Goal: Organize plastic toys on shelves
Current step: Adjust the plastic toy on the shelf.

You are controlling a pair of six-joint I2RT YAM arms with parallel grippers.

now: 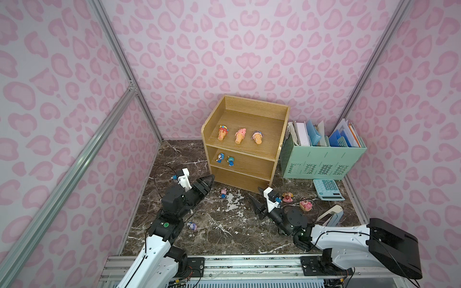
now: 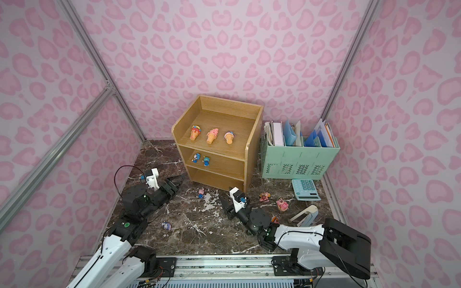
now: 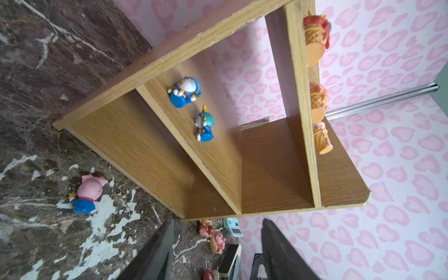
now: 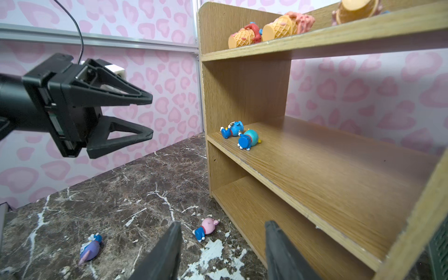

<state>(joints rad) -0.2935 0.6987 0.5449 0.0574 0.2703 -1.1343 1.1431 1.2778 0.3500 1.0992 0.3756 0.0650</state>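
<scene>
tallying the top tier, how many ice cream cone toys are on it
3, lying in a row on the shelves, top tier: left cone, middle cone, right cone. None seems hidden.

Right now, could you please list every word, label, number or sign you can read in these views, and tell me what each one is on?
No text can be read in any view.
calculator: key markings and display are too small to read in both top views.
papers in the file organizer: no legible print.
shelves: no label shows.
</scene>
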